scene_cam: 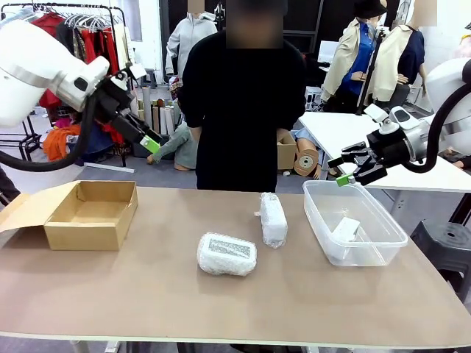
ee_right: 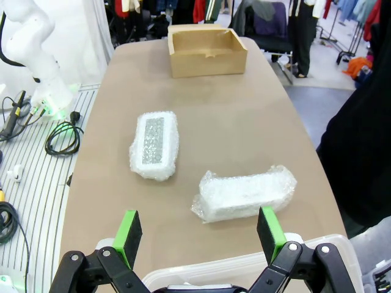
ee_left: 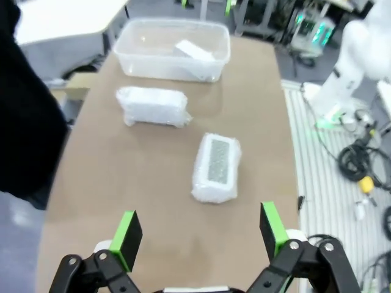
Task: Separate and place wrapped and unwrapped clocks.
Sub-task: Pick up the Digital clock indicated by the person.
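At the far left, the left gripper (ee_left: 200, 234) hangs in the air well above the surface (scene_cam: 147, 294), its green-padded jaws spread wide with nothing between them. Below it and a little nearer, an open cardboard box (scene_cam: 81, 235) sits on the left part of the surface with one flap folded out to the left. Toward the middle, on the near side, lies the grey-faced wrapped clock (scene_cam: 227, 254). It is an oblong bundle in whitish bubble wrap, long side running left to right, with a speckled grey rectangular face showing upward through the plastic. Just to its right and a little farther back, apart from it, lies the plain wrapped clock (scene_cam: 273, 218). This is a similar oblong in cloudy white bubble wrap, turned so its long side runs near to far, and the wrap is bunched and crinkled at the ends. A person (scene_cam: 243, 110) in dark clothing stands at the far edge behind these two. On the right stands a clear plastic tub (scene_cam: 368, 246), and inside it the bare white clock (scene_cam: 344, 229), a smooth white rounded-rectangular block with no wrap, rests at a slant. Above the tub's far right side, the right gripper (ee_right: 200, 232) hovers clear of the rim, its jaws wide apart and holding nothing.
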Available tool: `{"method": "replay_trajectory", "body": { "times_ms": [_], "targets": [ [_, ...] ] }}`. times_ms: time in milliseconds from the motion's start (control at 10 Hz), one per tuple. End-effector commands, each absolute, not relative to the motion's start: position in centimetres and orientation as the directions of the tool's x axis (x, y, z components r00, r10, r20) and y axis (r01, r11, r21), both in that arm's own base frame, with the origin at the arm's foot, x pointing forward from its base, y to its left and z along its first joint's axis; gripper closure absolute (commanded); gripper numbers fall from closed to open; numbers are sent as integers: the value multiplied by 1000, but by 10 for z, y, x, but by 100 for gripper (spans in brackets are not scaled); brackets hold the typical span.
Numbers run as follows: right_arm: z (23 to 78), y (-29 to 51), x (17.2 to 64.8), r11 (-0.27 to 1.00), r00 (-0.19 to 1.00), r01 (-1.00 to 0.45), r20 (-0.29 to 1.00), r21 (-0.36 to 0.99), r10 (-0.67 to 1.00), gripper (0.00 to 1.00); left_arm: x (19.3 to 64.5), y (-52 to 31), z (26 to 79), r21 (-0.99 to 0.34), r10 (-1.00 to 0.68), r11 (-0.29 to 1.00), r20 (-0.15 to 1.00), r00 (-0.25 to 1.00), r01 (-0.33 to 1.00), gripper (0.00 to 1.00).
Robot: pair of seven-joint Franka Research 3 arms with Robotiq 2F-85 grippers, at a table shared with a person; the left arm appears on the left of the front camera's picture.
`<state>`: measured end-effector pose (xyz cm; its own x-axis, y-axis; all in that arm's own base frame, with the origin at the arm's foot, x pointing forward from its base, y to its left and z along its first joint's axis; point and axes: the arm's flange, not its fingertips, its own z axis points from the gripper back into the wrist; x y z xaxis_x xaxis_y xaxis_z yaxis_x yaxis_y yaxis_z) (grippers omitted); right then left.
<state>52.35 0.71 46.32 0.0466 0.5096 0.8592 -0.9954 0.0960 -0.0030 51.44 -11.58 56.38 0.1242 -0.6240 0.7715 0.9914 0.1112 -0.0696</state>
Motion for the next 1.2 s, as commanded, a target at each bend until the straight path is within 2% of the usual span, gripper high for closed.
{"method": "replay_trajectory", "body": {
  "times_ms": [0, 100, 300, 400, 500, 600, 1100],
  "targets": [
    [465, 7, 524, 96, 44, -995, 859, -7, 510, 0, 515, -108, 562, 70, -642, 62, 767, -14, 996, 0],
    [465, 7, 524, 96, 44, -995, 859, -7, 510, 0, 516, -108, 561, 120, -655, 34, 752, -68, 992, 0],
    [465, 7, 524, 96, 44, -995, 859, -7, 510, 0, 526, -98, 566, 168, -585, 42, 803, -112, 985, 0],
    [465, 7, 524, 96, 44, -995, 859, -7, 510, 0, 529, -95, 566, 173, -556, 65, 824, -108, 983, 0],
    [465, 7, 524, 96, 44, -995, 859, -7, 510, 0, 538, -90, 569, 98, -541, 127, 841, -14, 987, 0],
    [465, 7, 524, 96, 44, -995, 859, -7, 510, 0, 540, -89, 573, 78, -523, 163, 852, 19, 984, 0],
    [465, 7, 524, 96, 44, -995, 859, -7, 510, 0, 539, -87, 583, 123, -538, 131, 842, -34, 984, 0]
  ]
}}
